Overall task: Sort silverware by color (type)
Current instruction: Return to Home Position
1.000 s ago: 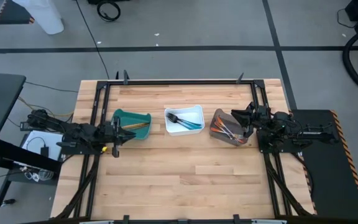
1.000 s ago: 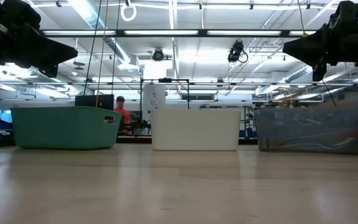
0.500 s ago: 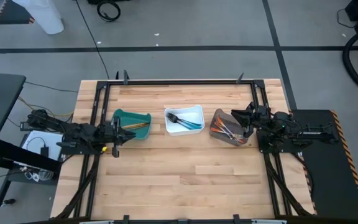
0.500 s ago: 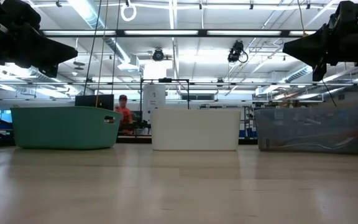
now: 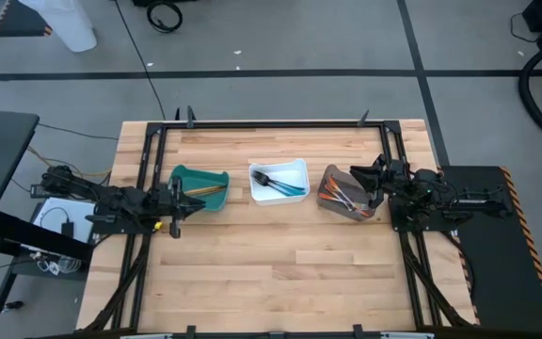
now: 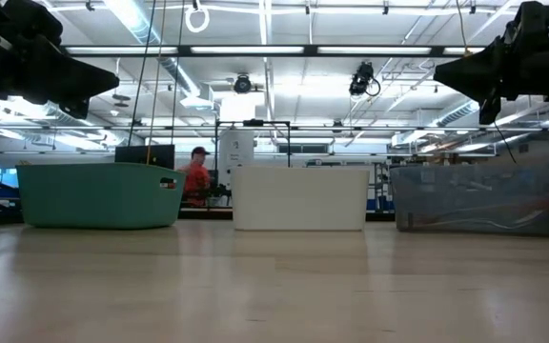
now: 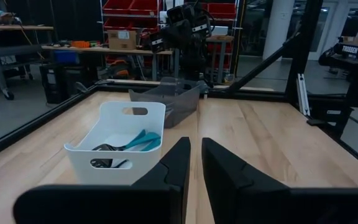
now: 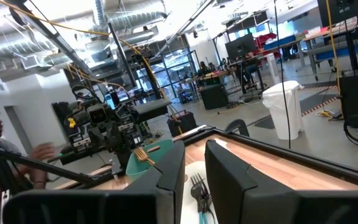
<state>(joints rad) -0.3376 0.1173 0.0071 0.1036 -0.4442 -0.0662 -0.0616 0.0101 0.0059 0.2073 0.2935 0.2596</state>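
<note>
Silverware [image 5: 280, 185] shows only from above; low view hides it.

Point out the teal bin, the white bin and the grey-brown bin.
teal bin [image 5: 184, 175]: high view, bare floor near its left wall.
white bin [image 5: 295, 169]: high view, bare inner corner.
grey-brown bin [image 6: 484, 195]: low view, front wall.

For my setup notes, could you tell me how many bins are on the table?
3, in a row: teal bin at left, white bin in the middle, grey-brown bin at right.
</note>
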